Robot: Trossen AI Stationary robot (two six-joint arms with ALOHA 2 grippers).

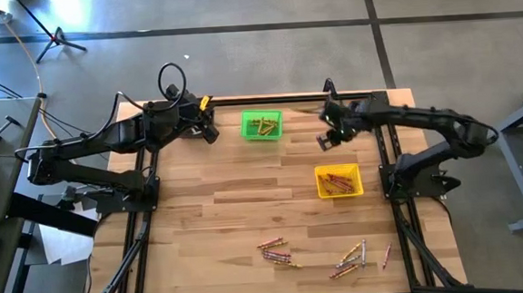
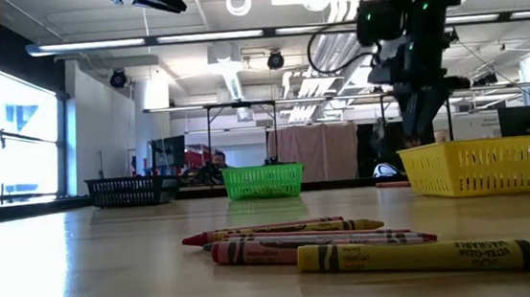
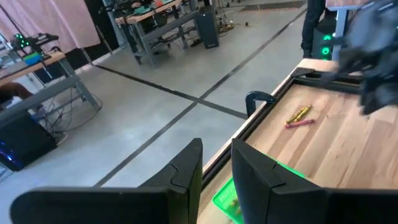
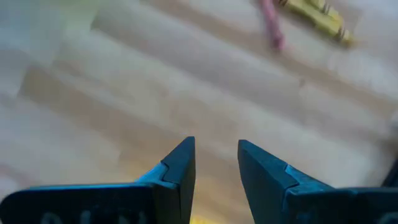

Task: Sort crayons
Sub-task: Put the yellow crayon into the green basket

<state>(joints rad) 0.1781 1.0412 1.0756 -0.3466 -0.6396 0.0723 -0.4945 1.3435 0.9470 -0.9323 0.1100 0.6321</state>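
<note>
Right gripper (image 1: 327, 140) is held above the table, just beyond the yellow bin (image 1: 338, 181), fingers parted, nothing pinched. Left gripper (image 1: 208, 132) beside the green bin (image 1: 262, 125), likewise parted. Crayons (image 1: 277, 251) are scattered nearer the front edge than the yellow bin.

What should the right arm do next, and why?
Probably swing toward the loose crayons at the table's far right. The right gripper hangs open and empty between the green bin and the yellow bin, both already holding crayons, while many crayons lie unsorted.
</note>
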